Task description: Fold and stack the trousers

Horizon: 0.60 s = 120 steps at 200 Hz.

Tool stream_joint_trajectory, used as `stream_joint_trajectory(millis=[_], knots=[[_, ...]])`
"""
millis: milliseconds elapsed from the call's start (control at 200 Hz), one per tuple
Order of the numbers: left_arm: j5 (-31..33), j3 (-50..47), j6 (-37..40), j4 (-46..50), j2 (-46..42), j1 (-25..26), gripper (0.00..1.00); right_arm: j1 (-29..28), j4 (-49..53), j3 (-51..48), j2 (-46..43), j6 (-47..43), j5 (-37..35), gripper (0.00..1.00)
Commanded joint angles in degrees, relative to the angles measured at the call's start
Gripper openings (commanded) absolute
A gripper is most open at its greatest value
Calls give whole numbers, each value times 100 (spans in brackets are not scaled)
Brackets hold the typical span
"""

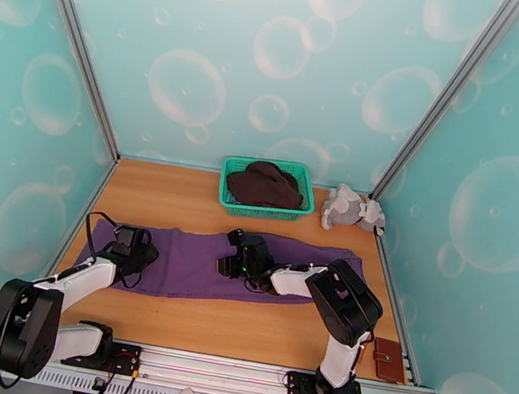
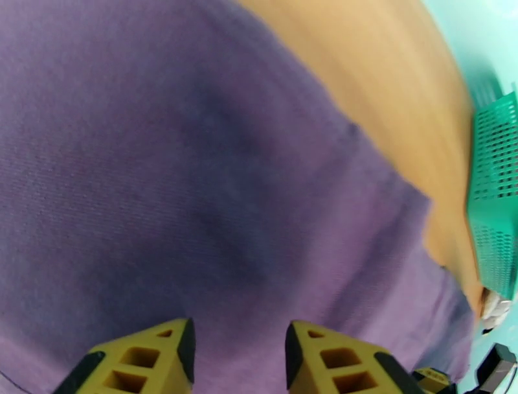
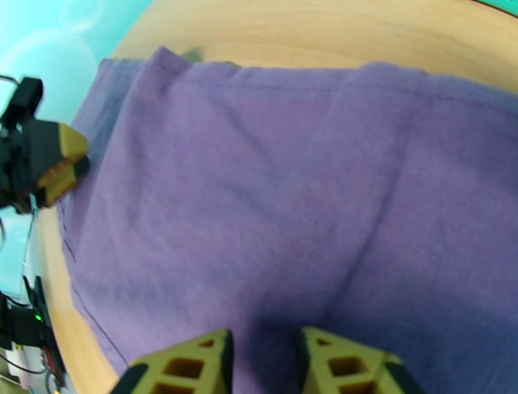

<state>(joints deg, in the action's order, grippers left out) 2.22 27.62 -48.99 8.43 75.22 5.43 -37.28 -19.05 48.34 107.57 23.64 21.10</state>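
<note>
Both arms are down low over the trousers (image 1: 192,262), which lie flat and stretched out along the counter (image 1: 237,326), running from under the left jaws, across beneath the right jaws and on past them. The left wrist view has the two yellow fingers (image 2: 142,363) standing apart with nothing between them, and plain purple cloth (image 2: 194,194) spread just below. So the left jaws are parted and holding nothing. It's the same story on the right: the fingers (image 3: 188,366) show a narrower gap, with the cloth (image 3: 291,194) lying smooth underneath and not pinched, so those jaws are parted too. From the right wrist, a yellow finger (image 3: 61,159) of the left jaws sits at the far edge of the fabric. Out beyond the right jaws, well apart from them, a green basket (image 1: 265,212) holds a dark brown garment (image 1: 264,185). Just beside it lies a grey plush toy (image 1: 350,208).
</note>
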Motion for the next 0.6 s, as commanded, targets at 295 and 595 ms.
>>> stream_joint_trajectory(millis=[295,595], knots=[[16,19,631,-175,-308,-1176,46,654,31,-517,-270,514,140,33],[2,1345,2006,871,-544,-2340,53,-177,-549,-888,-1744,-754,-485,40]])
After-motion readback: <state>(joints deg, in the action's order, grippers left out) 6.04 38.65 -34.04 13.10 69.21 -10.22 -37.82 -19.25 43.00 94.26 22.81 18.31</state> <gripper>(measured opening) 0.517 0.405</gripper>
